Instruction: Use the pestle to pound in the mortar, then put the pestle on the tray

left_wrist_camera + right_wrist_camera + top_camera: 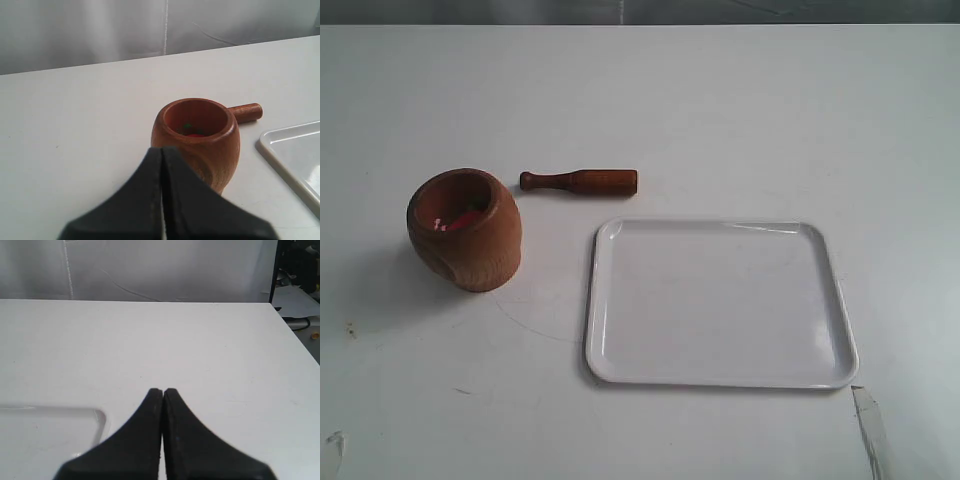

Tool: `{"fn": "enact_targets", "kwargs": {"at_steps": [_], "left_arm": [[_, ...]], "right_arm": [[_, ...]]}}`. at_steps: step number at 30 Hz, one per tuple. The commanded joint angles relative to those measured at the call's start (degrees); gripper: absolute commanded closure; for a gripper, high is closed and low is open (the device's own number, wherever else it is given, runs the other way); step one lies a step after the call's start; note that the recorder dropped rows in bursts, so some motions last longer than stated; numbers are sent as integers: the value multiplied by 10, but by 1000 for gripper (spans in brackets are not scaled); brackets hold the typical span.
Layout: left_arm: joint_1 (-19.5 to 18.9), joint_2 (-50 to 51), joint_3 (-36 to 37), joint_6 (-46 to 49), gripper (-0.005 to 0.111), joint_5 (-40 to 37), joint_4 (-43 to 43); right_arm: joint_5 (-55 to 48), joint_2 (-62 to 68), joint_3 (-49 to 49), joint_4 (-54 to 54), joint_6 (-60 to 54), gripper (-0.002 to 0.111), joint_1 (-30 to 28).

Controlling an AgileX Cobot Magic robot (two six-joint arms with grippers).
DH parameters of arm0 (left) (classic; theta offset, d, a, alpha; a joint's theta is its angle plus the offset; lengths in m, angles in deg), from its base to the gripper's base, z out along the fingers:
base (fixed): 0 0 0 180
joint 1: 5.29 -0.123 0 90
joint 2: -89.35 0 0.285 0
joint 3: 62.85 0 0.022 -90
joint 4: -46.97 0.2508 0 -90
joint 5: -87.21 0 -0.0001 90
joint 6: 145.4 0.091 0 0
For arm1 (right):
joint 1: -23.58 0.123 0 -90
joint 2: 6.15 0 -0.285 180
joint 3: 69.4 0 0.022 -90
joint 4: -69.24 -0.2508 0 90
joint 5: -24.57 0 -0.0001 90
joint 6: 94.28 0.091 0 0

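We see the mortar (465, 230) standing upright on the white table (720, 100), at the left of the exterior view, its mouth tipped slightly toward the camera. Its inside is reddish, and at the bottom lie some small bits, red with a speck of green in the left wrist view (196, 131); what they are we cannot tell. The pestle (578, 181) lies flat on the table just behind the mortar and to its right, touching neither it nor the tray, with the knobbed narrow end toward the mortar and the thick end pointing right. The tray (720, 305) rests flat to the right of the mortar and nearer us than the pestle, its floor showing plain white with a little glare along the rim. The left gripper (162, 150) hangs above the table just short of the mortar, its two dark fingers pressed together with nothing between them. The right gripper (163, 391) sits over the table by a corner of the tray, its fingers likewise closed on each other and holding nothing.
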Motion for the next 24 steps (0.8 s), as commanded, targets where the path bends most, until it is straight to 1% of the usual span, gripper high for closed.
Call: {"fn": "enact_targets", "kwargs": {"at_steps": [1, 24], "left_arm": [[4, -1, 0, -5, 107, 2, -4], [4, -1, 0, -5, 107, 2, -4]], "right_arm": [[1, -2, -2, -1, -1, 108, 1], [1, -2, -2, 5, -1, 108, 1]]}}
